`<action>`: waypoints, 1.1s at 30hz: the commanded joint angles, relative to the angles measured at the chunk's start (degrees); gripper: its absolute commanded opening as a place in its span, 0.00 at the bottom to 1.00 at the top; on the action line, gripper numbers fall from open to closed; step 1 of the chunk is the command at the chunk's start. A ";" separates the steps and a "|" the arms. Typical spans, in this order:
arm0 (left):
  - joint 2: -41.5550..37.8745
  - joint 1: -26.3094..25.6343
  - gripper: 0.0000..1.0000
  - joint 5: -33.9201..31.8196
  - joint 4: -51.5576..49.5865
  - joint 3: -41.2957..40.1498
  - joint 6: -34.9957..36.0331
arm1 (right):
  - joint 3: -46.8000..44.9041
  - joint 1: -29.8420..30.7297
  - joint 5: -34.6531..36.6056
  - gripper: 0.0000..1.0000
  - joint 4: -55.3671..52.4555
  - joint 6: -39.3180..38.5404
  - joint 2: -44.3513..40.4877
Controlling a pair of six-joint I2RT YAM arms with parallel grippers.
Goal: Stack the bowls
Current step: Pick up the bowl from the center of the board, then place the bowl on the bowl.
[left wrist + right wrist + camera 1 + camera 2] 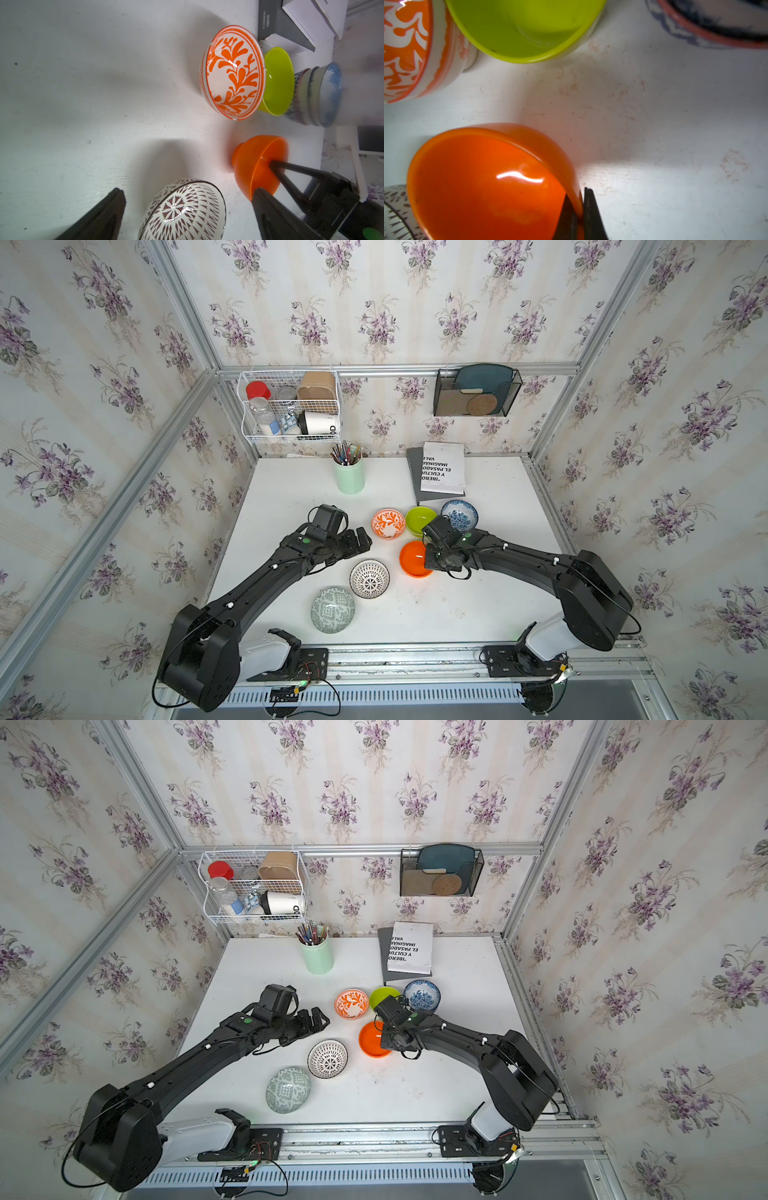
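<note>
Plainly, the right tool (579, 199) is clamped on the rim of the plain orange bowl (411, 558), one finger inside the wall and one outside, at the side of the rim facing its own arm. The bowl is round, so no long axis matters, only that pinch point. It seems slightly tipped in the right wrist view, and I cannot tell whether its foot has left the worktop (498, 605).

The coming move likely turns on where the stack lies. The blue-floral bowl (459, 515) tops a small nest of bowls (311, 93) toward the back wall from the right tool. The lime bowl (419, 520) stands just beside that nest. The right arm is clearly the nearer one.

The left tool (362, 542) hangs wide open and empty, near the orange-white leaf bowl (387, 523) and above the black-white radial bowl (369, 578). The grey-green patterned bowl (332, 610) sits closest to the front edge.

As for writing, the white book (442, 468) reads, partly cut off, "IBERO", "Y CULTU", "EL PASADO", "IMAGINAR". The grey book (276, 22) under it says "FASHION SHOW" on its spine. A white canister (320, 423) in the wire basket (249, 406) shows only "OD"
</note>
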 commanded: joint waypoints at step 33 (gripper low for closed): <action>23.30 6.82 1.00 12.77 -2.77 18.75 9.27 | 30.66 -14.92 1.79 0.00 -11.86 -6.18 14.12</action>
